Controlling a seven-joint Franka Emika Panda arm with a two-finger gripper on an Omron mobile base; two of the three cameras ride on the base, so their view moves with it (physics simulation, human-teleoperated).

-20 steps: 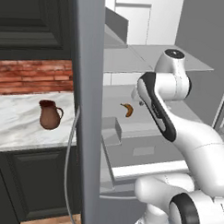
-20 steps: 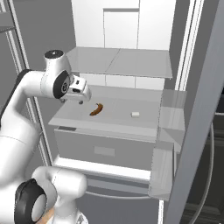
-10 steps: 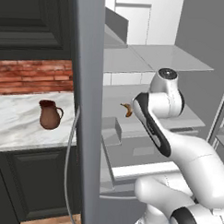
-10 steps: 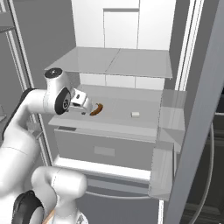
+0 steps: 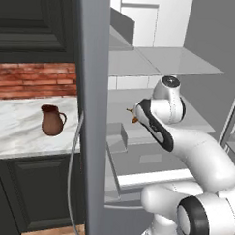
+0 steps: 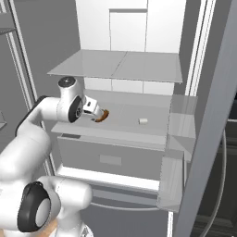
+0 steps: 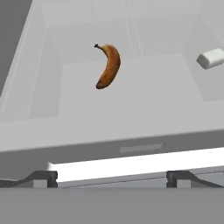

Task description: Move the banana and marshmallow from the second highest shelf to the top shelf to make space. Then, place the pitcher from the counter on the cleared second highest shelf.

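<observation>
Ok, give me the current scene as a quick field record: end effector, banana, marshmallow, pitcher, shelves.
end effector: open, in front of the shelf stack, aimed at the banana, not touching it
banana: lying on the second highest shelf, free
marshmallow: on the same shelf, apart from the banana, toward the door side
second highest shelf: holds both items
top shelf: thin flat plate above, nothing placed on it yet
pitcher: upright on the counter, handle toward the shelves
counter: white marble, brick behind
task progress: no item moved yet
</observation>
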